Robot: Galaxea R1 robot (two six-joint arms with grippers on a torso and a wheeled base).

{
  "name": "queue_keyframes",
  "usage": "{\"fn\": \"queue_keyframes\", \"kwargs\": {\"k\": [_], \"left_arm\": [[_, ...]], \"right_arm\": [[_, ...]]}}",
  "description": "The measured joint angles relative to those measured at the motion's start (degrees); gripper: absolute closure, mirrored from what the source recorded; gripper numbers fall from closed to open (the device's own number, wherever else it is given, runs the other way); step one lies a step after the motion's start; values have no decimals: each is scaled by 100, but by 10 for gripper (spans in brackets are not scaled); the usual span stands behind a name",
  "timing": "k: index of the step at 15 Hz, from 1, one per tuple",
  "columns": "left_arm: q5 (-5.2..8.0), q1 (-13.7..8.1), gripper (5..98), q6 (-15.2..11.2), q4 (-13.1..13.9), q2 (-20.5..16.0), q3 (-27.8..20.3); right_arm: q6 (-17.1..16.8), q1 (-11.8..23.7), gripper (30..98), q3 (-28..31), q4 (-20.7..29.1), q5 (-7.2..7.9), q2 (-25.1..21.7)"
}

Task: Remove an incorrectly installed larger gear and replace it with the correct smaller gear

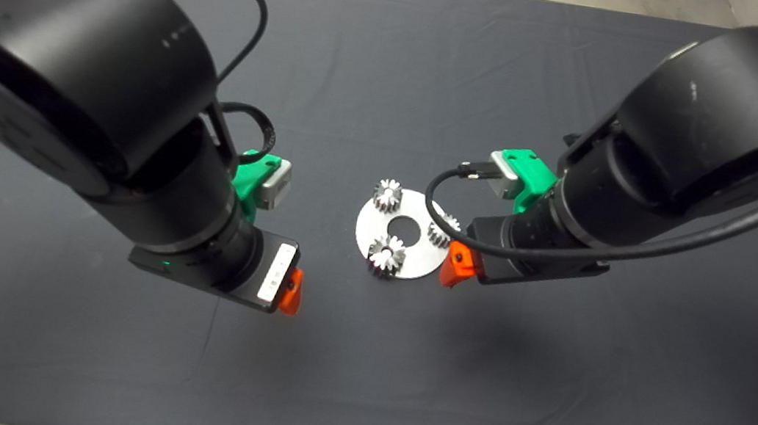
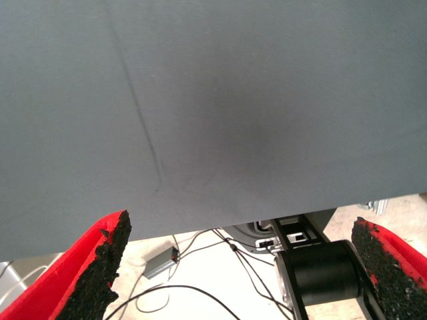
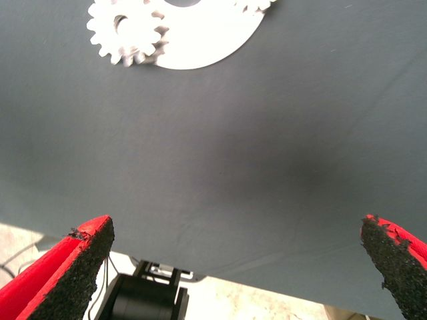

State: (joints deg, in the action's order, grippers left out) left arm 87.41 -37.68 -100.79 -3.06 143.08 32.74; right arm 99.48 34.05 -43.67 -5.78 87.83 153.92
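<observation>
Flat on disc (image 1: 411,247), three small gears (image 1: 387,254), axes vertical; left pincer (image 2: 240,267), right pincer (image 3: 237,267) spread.

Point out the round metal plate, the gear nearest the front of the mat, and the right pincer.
Round metal plate (image 1: 368,226): head view, bare left part of its face.
Front gear (image 1: 387,255): head view, its toothed top.
Right pincer (image 3: 237,267): right wrist view, midway between its open fingertips.

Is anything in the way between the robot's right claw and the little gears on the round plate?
Nothing visible. The right gripper is open over bare mat, and the nearest gear sits on the silver disc just ahead, with only mat between them.
</observation>
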Motion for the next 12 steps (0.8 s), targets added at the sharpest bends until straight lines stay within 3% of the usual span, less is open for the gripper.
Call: {"fn": "queue_keyframes", "kwargs": {"k": [3, 7, 9, 12], "left_arm": [[5, 1, 195, 0, 0, -345, -77], [0, 0, 195, 88, 0, -1179, -373], [57, -2, 195, 123, 1, -1453, -480], [-6, -5, 195, 154, -2, -1449, -566]], "right_arm": [[-180, -454, 308, -689, -63, 6, 463], [-822, -819, 308, -2039, -355, -12, 1282], [-1021, -930, 308, -2226, -433, -27, 1381], [-1174, -1000, 308, -2399, -507, 1, 1403]]}}
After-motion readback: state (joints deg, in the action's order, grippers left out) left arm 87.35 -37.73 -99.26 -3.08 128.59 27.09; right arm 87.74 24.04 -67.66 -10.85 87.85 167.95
